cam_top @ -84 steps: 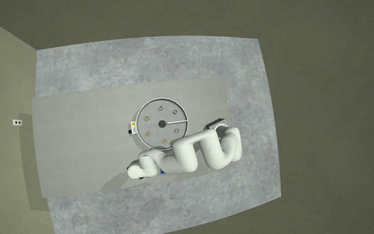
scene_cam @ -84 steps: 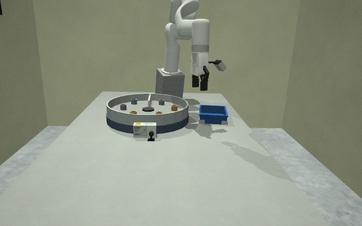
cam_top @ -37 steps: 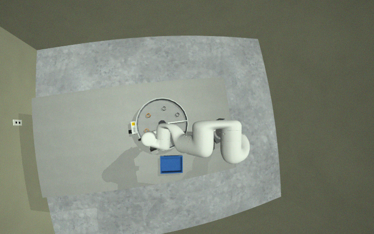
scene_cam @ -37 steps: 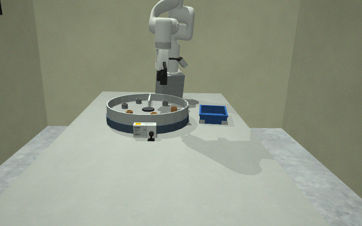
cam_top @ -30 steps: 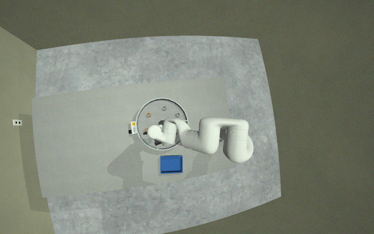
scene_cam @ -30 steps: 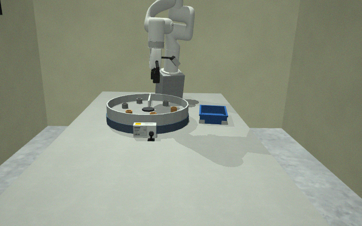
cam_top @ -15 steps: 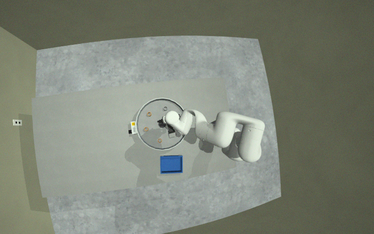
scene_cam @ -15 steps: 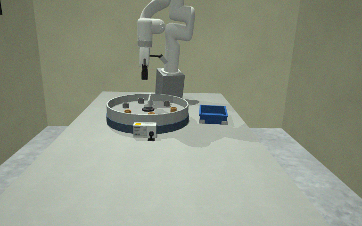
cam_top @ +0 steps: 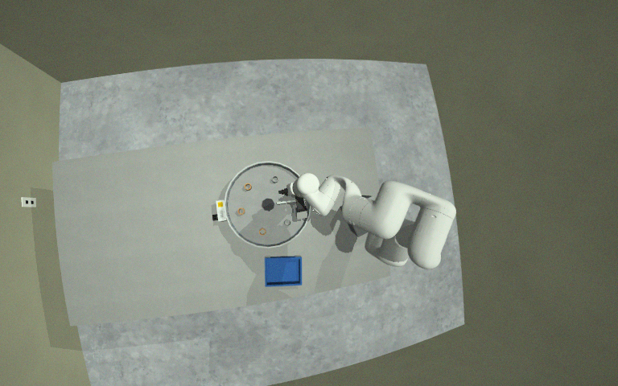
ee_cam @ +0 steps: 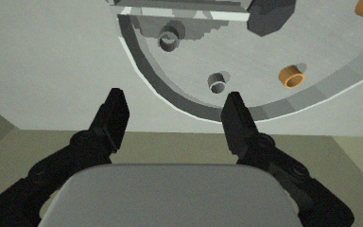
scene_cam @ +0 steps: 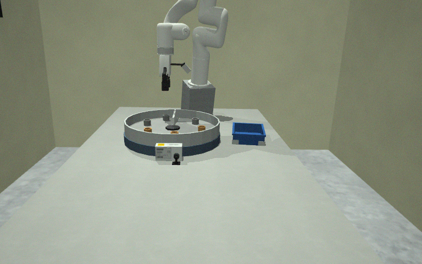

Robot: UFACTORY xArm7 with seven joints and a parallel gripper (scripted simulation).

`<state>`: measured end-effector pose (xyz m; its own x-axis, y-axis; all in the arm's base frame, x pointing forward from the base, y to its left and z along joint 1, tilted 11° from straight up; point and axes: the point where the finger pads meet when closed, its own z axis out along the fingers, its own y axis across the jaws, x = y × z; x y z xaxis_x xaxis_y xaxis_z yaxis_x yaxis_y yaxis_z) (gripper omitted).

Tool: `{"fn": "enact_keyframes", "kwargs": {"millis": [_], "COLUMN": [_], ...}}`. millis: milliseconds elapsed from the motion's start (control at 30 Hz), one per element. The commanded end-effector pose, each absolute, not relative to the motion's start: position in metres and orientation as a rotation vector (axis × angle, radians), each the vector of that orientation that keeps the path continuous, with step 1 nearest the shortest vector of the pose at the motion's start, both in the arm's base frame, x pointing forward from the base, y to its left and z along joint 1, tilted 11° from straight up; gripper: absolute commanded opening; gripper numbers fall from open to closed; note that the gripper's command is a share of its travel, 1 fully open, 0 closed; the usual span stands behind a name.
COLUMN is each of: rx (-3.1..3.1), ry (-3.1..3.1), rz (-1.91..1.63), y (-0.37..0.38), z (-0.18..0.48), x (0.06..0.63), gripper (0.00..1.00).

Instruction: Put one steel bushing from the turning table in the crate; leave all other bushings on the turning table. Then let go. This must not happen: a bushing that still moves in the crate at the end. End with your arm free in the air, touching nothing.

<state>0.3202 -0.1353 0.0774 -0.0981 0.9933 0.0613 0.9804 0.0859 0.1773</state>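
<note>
Wide open and empty, the gripper [scene_cam: 165, 83] hangs high above the rear edge of the turning table [scene_cam: 130, 128], pointing down. Three grey steel bushings [scene_cam: 146, 121] [scene_cam: 165, 117] [scene_cam: 195, 120] stand on the disc's far half and three orange bushings [scene_cam: 201, 127] on its near half, around a dark hub [scene_cam: 172, 127]. From the wrist, two steel bushings [ee_cam: 168, 39] [ee_cam: 217, 83] sit just inside the rim. Beside the turning table, the blue crate [scene_cam: 248, 133] rests on the table [scene_cam: 199, 199] with nothing visible inside.
</note>
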Motion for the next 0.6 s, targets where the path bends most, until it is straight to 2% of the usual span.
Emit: {"fn": "enact_keyframes", "kwargs": {"millis": [0,267,300,567], "rx": [2.057,2.057,2.057,2.057], "ry": [2.255,2.255,2.255,2.255], "rz": [0.269,0.269,0.269,0.269], "y": [-0.1365,-0.1365,-0.1365,-0.1365], "z": [0.0785,0.0785,0.0785,0.0785], "x": [0.3192,0.3192,0.3192,0.3192], "gripper": [1.00,1.00,0.12,0.12]}}
